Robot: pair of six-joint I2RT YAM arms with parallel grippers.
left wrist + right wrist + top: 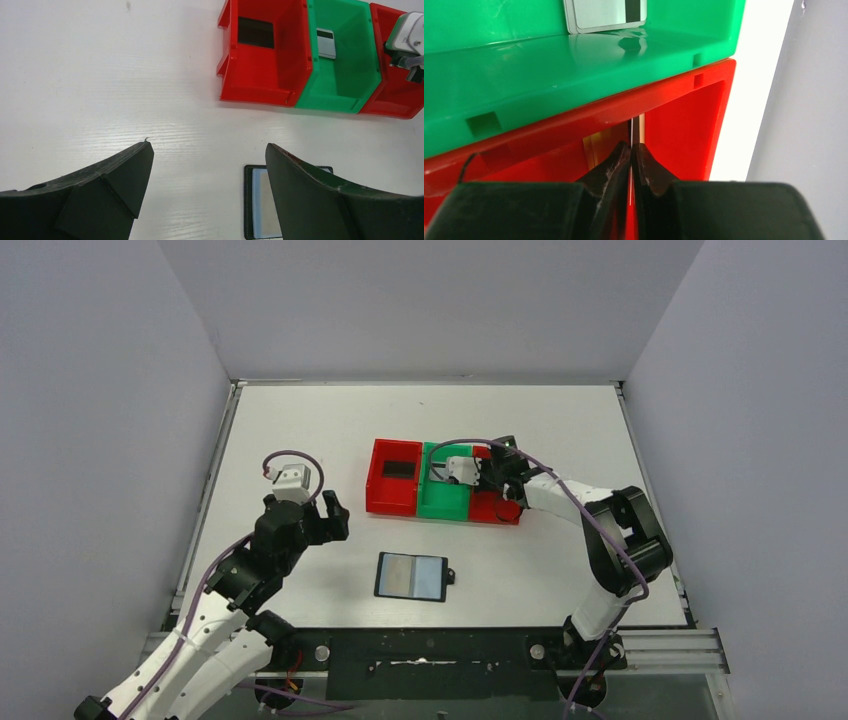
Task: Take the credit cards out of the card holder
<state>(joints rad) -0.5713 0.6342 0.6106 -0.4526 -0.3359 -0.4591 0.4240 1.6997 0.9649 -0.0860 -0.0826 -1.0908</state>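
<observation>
The card holder (411, 576) lies open and flat on the white table, its grey-blue pockets facing up; in the left wrist view its near corner (260, 200) shows beside my right-hand finger. My left gripper (322, 523) (208, 146) hovers open and empty to the left of it. My right gripper (497, 485) (631, 146) reaches down into the right red tray (500, 512) and is shut on a thin credit card (635, 130), seen edge on. A silver-grey card (326, 43) (605, 14) lies in the green tray (440, 502). A dark card (399, 468) (255, 32) rests in the left red tray (385, 495).
The three trays stand joined in a row at the middle of the table. Grey walls close in the left, back and right sides. A gold sheen (591, 145) shows on the red tray's inner wall beside my right fingers.
</observation>
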